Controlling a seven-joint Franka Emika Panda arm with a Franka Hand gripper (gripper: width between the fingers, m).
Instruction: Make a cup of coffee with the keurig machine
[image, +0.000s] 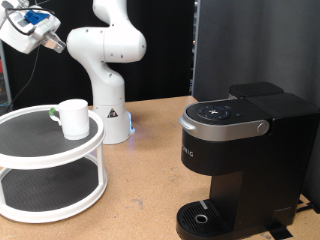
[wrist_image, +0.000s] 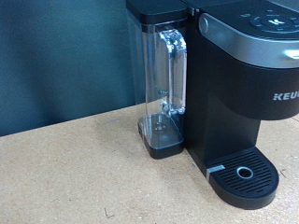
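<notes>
Coffee duty at an early stage: the pincer (image: 58, 45) hangs high in the upper left of the exterior frame, well above the cup (image: 73, 117), gripping nothing visible; its fingers are pressed together. The cup stands upright on the top tier of a white two-tier round stand (image: 40, 185) at the left of the frame, well apart from the keurig machine (image: 243, 155) at the right. The machine's lid is down and its round drip base (wrist_image: 241, 174) carries nothing, with a clear water tank (wrist_image: 163, 89) at its side in the wrist view. A sound pickup probably means a straight descent onto the rim, avoiding the stand's edge and keeping the cup level above the wooden bench (image: 150, 190).
</notes>
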